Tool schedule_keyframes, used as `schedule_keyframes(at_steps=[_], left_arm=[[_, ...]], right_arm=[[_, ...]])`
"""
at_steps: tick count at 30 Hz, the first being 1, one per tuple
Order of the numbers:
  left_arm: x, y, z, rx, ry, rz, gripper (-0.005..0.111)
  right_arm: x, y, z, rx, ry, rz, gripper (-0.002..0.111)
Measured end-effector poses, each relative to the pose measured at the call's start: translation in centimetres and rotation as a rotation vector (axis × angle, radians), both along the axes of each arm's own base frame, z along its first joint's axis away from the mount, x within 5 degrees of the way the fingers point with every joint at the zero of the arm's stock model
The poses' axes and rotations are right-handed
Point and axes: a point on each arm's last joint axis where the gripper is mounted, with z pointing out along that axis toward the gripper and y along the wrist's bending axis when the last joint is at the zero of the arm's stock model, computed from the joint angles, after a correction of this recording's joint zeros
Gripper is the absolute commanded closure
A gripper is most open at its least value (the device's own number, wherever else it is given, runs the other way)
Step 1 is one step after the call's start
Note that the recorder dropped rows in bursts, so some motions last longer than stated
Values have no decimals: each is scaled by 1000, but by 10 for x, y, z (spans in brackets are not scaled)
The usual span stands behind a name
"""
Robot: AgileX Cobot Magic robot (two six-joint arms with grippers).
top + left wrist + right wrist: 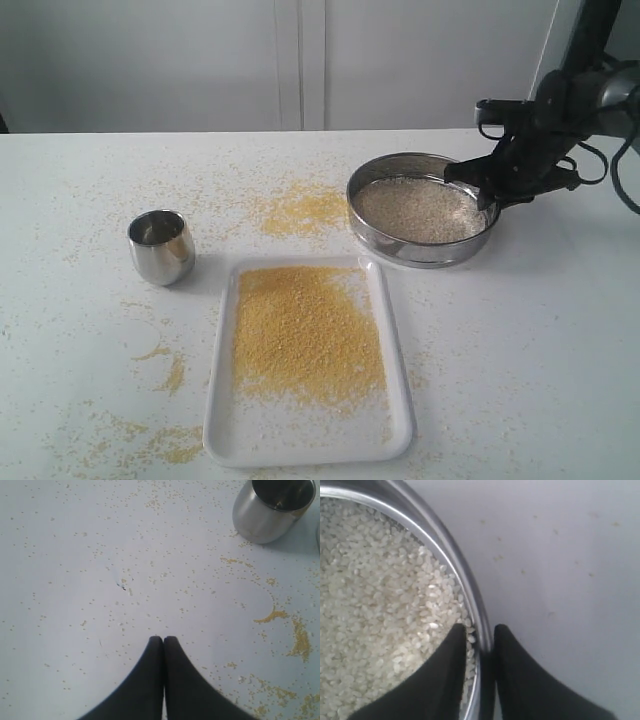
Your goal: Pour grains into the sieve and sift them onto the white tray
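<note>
The sieve stands on the table at the back right, beyond the white tray. Coarse pale beige grains fill its mesh. Fine yellow grains cover most of the tray. My right gripper is partly open around the sieve's right rim, one finger inside among the pale grains, one outside. My left gripper is shut on nothing, above bare table with scattered grains; it does not show in the exterior view.
A small steel cup stands upright left of the tray, also seen in the left wrist view. Yellow meal lies spilled behind the tray and at the front left. Loose grains dot the white table.
</note>
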Motion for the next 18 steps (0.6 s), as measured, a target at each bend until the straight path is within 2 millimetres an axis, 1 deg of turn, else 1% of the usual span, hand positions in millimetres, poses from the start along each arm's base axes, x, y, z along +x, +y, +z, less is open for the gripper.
schedule_keyframes(at_steps=[1,3,5,8,16,18], left_arm=[[0,0,0,0,0,0,106],[0,0,0,0,0,0,106],[0,0,0,0,0,0,106],[0,0,0,0,0,0,106],[0,0,0,0,0,0,106],[0,0,0,0,0,0,106]], right_arm=[[0,0,0,0,0,0,69],[0,0,0,-5,2,9,63],[0,0,0,-5,3,9,61],[0,0,3,-4,-4,9,61],[-7,0,45,0,-59,12,61],[-9,0,56,1,-69,14,66]])
